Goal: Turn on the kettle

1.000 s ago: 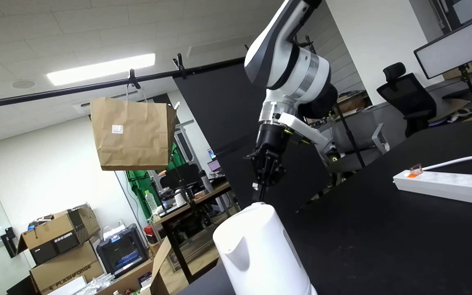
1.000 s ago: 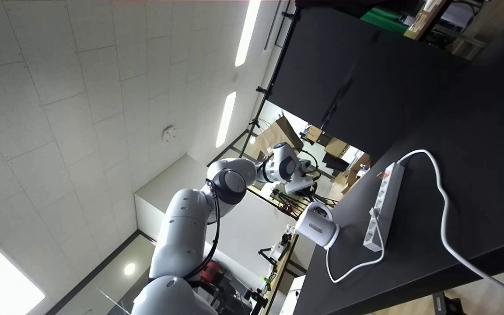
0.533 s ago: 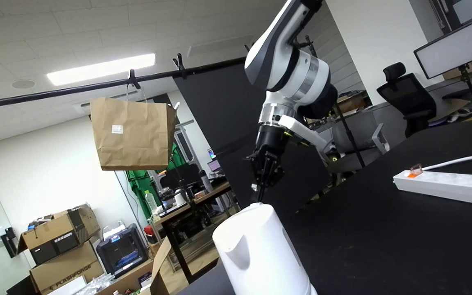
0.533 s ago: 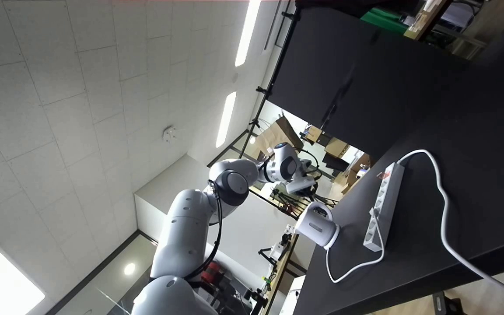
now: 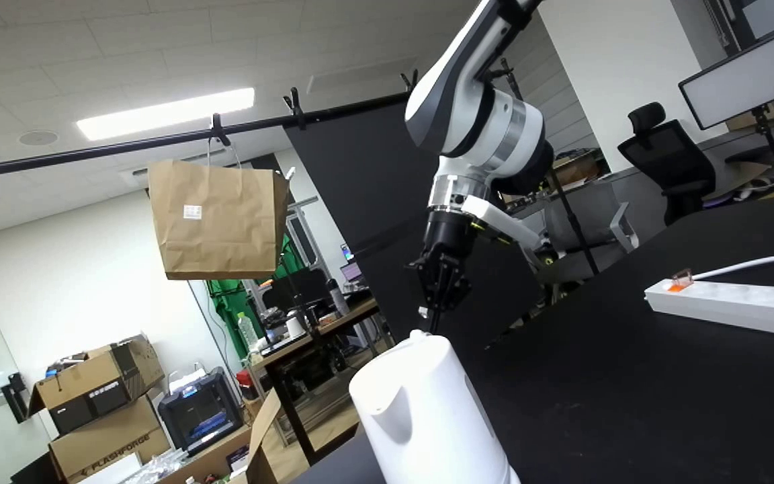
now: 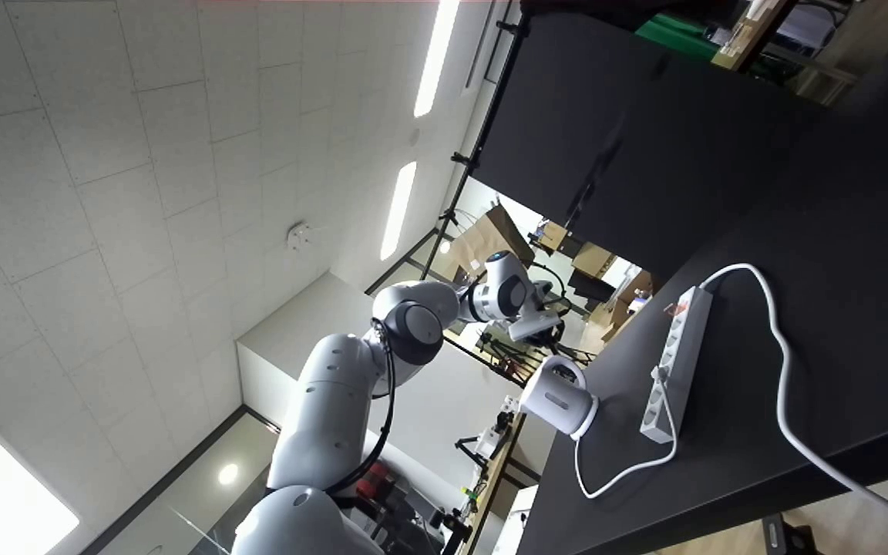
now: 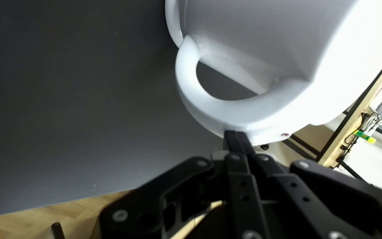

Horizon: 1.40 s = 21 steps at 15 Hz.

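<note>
The white kettle (image 5: 427, 410) stands on the black table and also shows in an exterior view (image 6: 556, 397) with its looped handle. In the wrist view the kettle body (image 7: 260, 39) fills the top right, and its handle (image 7: 217, 109) curves down toward my gripper (image 7: 238, 134). A small red mark (image 7: 285, 134) shows on the handle near its top. My gripper is shut, its two fingers side by side with nothing between them. The tips overlap the outer handle; I cannot tell whether they touch it. In an exterior view the gripper (image 5: 435, 324) is just behind the kettle's top.
A white power strip (image 6: 675, 366) lies on the black table (image 6: 721, 493) beside the kettle, with the kettle's cord (image 6: 625, 472) plugged in. A thicker white cable (image 6: 783, 378) runs from the strip over the table edge. A table edge (image 7: 78, 198) shows in the wrist view.
The arm and gripper have shifted slightly to the right in both exterior views. The gripper stays shut. The kettle has not visibly moved.
</note>
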Motion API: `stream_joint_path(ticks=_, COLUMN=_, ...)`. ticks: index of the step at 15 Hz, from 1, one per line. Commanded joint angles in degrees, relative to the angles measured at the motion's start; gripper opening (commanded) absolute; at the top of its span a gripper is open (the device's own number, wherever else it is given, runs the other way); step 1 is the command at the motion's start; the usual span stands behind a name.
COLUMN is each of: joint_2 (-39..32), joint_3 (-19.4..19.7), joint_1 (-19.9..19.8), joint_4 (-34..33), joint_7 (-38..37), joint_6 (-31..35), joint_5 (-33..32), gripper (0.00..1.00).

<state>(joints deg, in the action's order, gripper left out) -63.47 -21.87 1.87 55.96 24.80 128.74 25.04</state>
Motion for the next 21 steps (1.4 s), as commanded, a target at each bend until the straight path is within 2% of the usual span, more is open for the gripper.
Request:
stream_joint_path(ticks=1, joint_2=-1.73, joint_3=0.23, joint_1=0.73, joint_4=-3.35, joint_7=-1.1, joint_6=-0.65, joint_5=-1.26, gripper=0.0)
stream_joint_path(ticks=4, joint_2=-1.09, joint_3=0.97, joint_1=1.22, joint_4=-2.88, joint_7=-1.59, joint_6=0.75, joint_5=-2.19, gripper=0.0)
stream_joint_path(ticks=11, joint_2=3.69, joint_3=2.53, joint_1=1.51, joint_4=1.82, joint_7=-1.53, joint_6=9.13, joint_5=-3.64, gripper=0.0)
stream_joint_path(ticks=14, joint_2=6.3, joint_3=5.82, joint_1=2.82, joint_4=4.01, joint_7=-5.44, joint_6=9.78, joint_5=-5.8, gripper=0.0)
stream_joint_path(ticks=19, joint_2=12.82, joint_3=11.25, joint_1=5.19, joint_4=11.76, joint_7=-10.49, joint_6=12.47, joint_5=-8.73, gripper=0.0)
stream_joint_path(ticks=21, joint_2=15.85, joint_3=11.03, joint_1=4.91, joint_4=16.34, joint_7=-12.6, joint_6=14.26, joint_5=-10.77, gripper=0.0)
